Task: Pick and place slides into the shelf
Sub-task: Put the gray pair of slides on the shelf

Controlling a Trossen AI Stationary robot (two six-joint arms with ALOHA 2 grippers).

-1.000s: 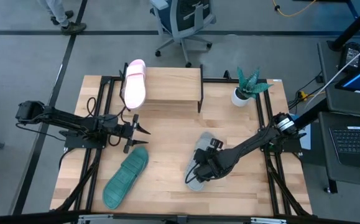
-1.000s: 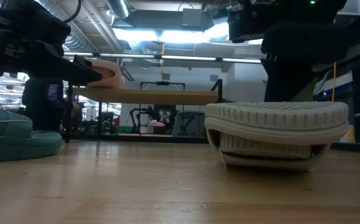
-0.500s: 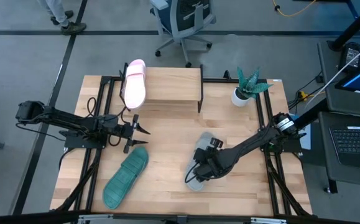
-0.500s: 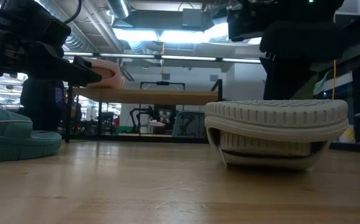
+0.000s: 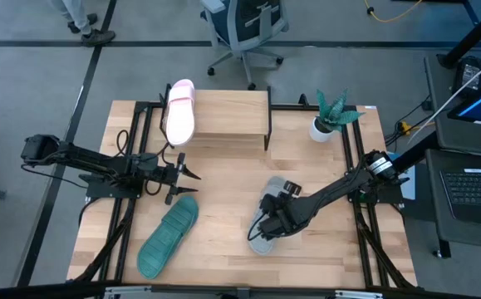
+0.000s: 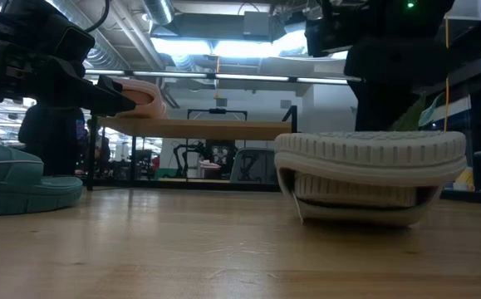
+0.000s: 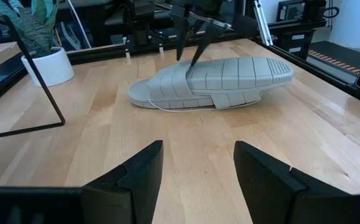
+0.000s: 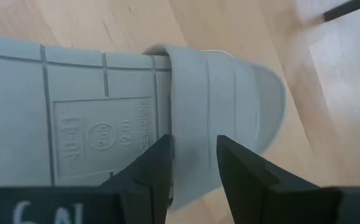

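The grey slide (image 5: 269, 201) lies on the table's right half, its grooved, stamped face toward the right wrist camera. My right gripper (image 5: 267, 226) stands over it, pointing down, partly closed at the wide strap. The teal slide (image 5: 167, 237) lies sole-down near the table's front left. The pink slide (image 5: 179, 112) rests on the left end of the shelf (image 5: 228, 116). My left gripper (image 5: 192, 173) hovers open in front of the shelf and touches nothing. My right gripper (image 8: 192, 146) comes at the grey slide from above, pointing down. Its fingers (image 7: 192, 62) stand apart along the slide's length, with the heel-side edge of the strap (image 8: 195, 112) between them. The fingers hide the contact itself. The slide rests on the table (image 6: 365, 218).
A potted plant (image 5: 327, 120) stands to the right of the shelf. The shelf's thin black legs (image 7: 40, 87) reach the tabletop. Bare wood lies between the teal and grey slides (image 5: 219, 224). An office chair stands beyond the far edge.
In the low view my right arm's wrist has risen a little above the grey slide. The slide itself stays on the table where it was.
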